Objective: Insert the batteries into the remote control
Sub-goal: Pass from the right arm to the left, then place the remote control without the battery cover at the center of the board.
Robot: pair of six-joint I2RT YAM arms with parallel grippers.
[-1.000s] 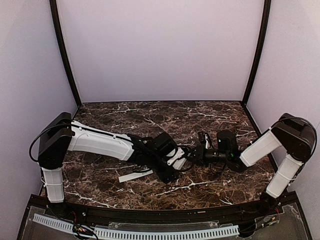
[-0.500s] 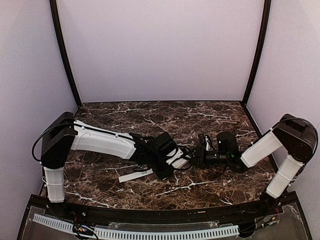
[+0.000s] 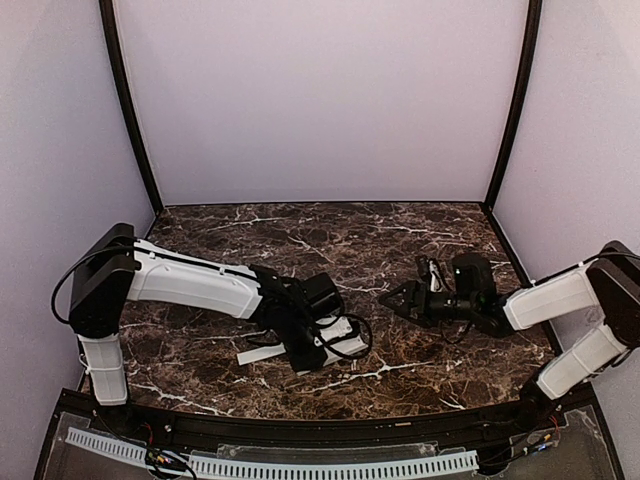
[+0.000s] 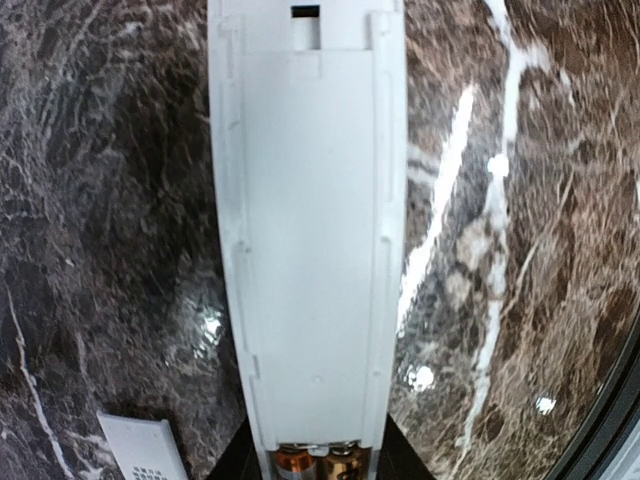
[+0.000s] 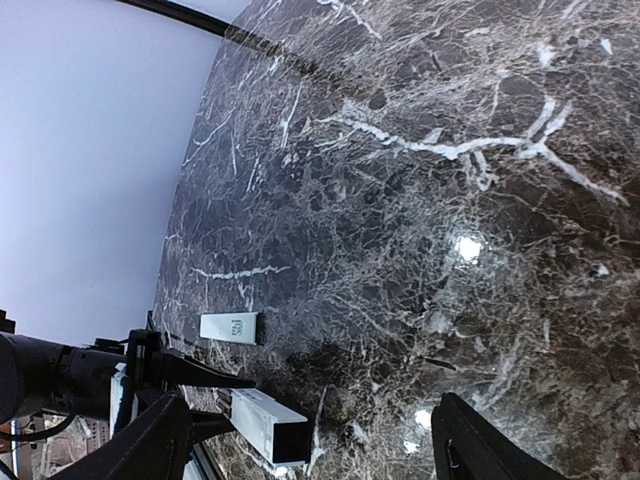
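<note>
Now left pincer [image 3: 335, 333] pinches smooth white bar-shaped remote control [image 4: 305, 230]; gold cylindrical batteries [image 4: 297, 464] inside; right pincer [image 5: 312, 410] spread.

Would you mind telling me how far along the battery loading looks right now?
Done: two batteries sit side by side inside the remote control. In hand: the left gripper holds the remote control; the right gripper is open, empty and apart from it. Left: probably only the cover strip, lying on the table.

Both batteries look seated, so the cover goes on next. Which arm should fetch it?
Left, probably. The left gripper is clamped on the remote control; the right gripper is open and empty, but the cover lies on the left.
</note>
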